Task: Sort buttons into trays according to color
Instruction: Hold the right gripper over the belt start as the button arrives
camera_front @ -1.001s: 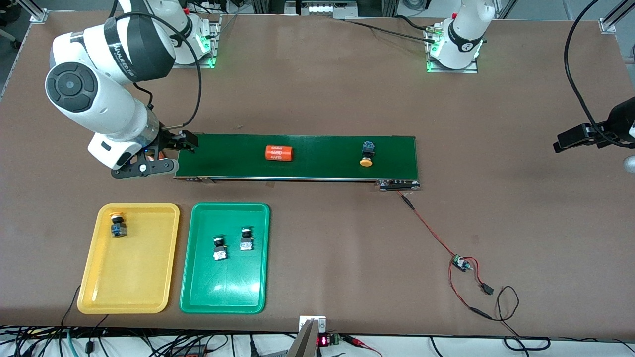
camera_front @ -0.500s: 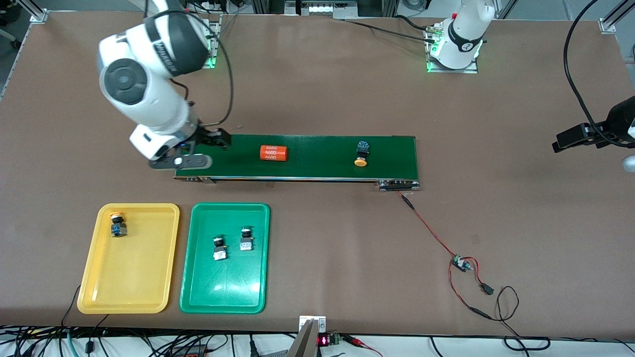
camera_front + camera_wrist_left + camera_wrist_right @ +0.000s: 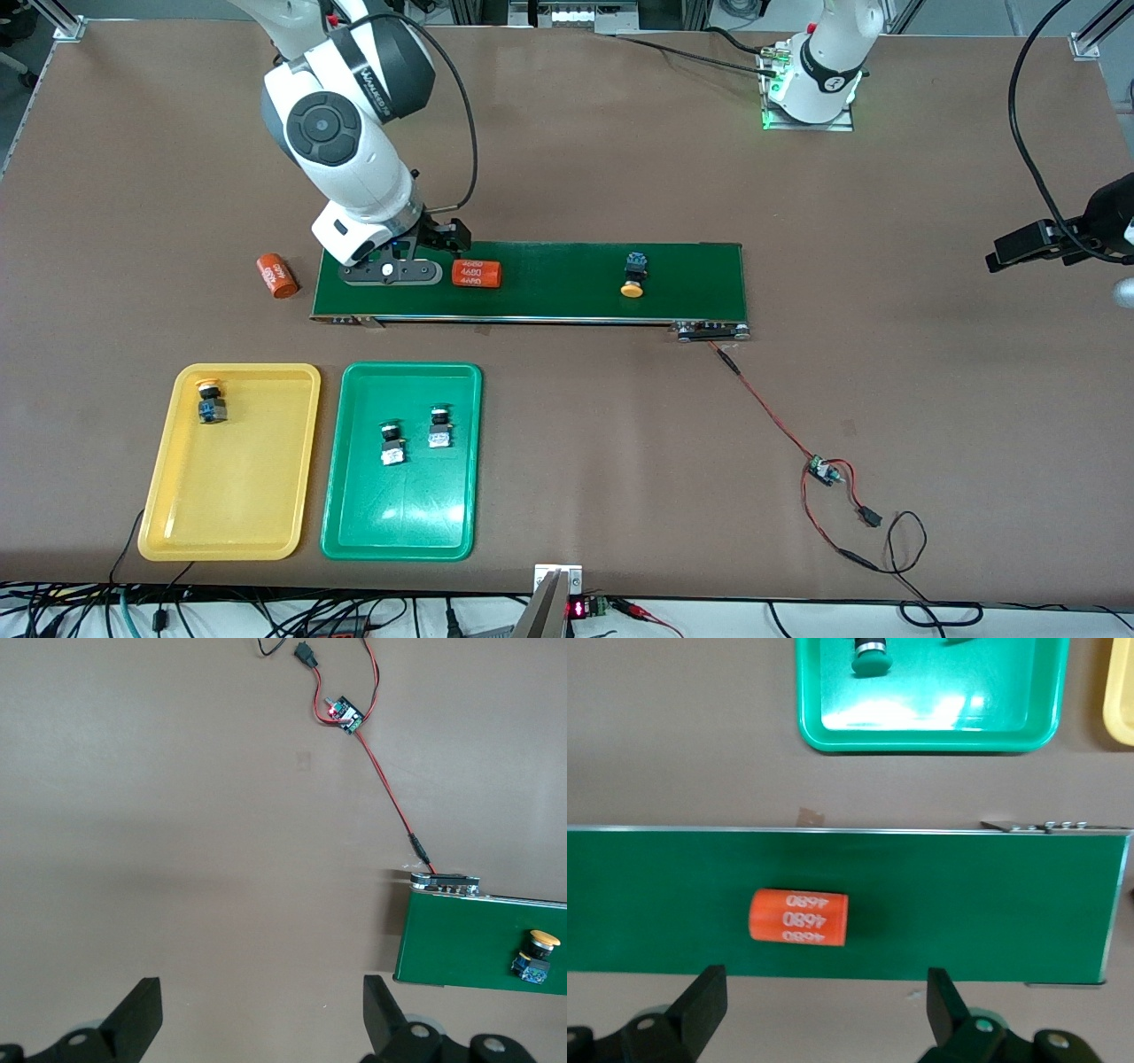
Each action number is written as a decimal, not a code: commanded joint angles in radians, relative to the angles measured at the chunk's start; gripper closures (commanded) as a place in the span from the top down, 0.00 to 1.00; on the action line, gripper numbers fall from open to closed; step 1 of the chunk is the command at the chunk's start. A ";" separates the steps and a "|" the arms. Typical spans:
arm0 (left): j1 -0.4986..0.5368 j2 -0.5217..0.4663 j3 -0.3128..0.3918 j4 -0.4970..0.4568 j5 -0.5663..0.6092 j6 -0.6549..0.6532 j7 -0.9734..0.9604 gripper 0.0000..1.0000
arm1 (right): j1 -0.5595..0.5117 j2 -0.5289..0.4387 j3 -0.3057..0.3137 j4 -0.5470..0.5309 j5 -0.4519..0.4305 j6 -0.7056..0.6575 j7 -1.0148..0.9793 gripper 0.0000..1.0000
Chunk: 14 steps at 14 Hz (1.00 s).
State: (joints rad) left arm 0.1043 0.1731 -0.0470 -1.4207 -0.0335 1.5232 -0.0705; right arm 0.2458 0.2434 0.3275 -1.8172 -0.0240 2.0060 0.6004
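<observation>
Right gripper [image 3: 390, 271]: held over the conveyor belt [image 3: 567, 279] at the right arm's end, fingers [image 3: 700, 1001] spread wide with nothing between them; an orange cylinder printed "4680" [image 3: 477, 273] is seen on the belt just beside it.
Left gripper [image 3: 261, 1014]: held over bare table [image 3: 886, 221] past the left arm's end of the belt, fingers spread wide and empty; this arm waits.
Button on belt [image 3: 633, 275]: a yellow-capped button is lying on its side on the belt, toward the left arm's end, cap turned toward the front camera; it is well apart from both grippers.
Yellow tray [image 3: 266, 532]: set on the table nearer the front camera than the belt, at the right arm's end; one yellow-capped button [image 3: 210, 402] is lying in the tray's corner farthest from the camera.
Green tray [image 3: 399, 540]: placed just beside the yellow tray, toward the left arm's end; two green-capped buttons [image 3: 392, 443] [image 3: 439, 427] are lying side by side in the half farther from the camera.
Second cylinder [image 3: 276, 276]: an orange "4680" cylinder is resting on the table just off the belt's end at the right arm's side.
Wiring: a red wire [image 3: 762, 408] is run from the belt's corner to a small circuit board [image 3: 822, 470] nearer the camera.
</observation>
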 commanded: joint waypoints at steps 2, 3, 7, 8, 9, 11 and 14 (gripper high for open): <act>0.020 -0.122 -0.019 -0.199 0.026 0.138 -0.002 1.00 | 0.039 0.052 0.004 0.002 -0.039 0.074 0.102 1.00; 0.021 -0.121 -0.019 -0.199 0.026 0.132 0.003 1.00 | 0.047 0.066 0.005 0.004 -0.068 0.085 0.128 1.00; 0.031 -0.116 -0.010 -0.144 -0.009 0.126 0.037 1.00 | 0.063 0.123 0.022 0.007 -0.120 0.122 0.199 1.00; 0.031 -0.118 -0.010 -0.139 -0.009 0.123 0.031 1.00 | 0.063 0.129 0.024 0.007 -0.120 0.131 0.205 1.00; 0.031 -0.116 -0.010 -0.138 -0.009 0.111 0.031 1.00 | 0.064 0.131 0.024 0.007 -0.120 0.131 0.209 1.00; 0.035 -0.116 -0.008 -0.126 -0.009 0.109 0.037 1.00 | 0.064 0.135 0.024 0.007 -0.120 0.132 0.211 1.00; 0.035 -0.119 -0.017 -0.123 0.007 0.043 0.041 1.00 | 0.070 0.139 0.024 0.007 -0.120 0.132 0.213 1.00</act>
State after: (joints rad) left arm 0.1276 0.0608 -0.0492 -1.5583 -0.0345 1.6194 -0.0528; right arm 0.3144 0.3770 0.3424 -1.8177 -0.1268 2.1362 0.7853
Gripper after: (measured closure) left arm 0.000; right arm 0.000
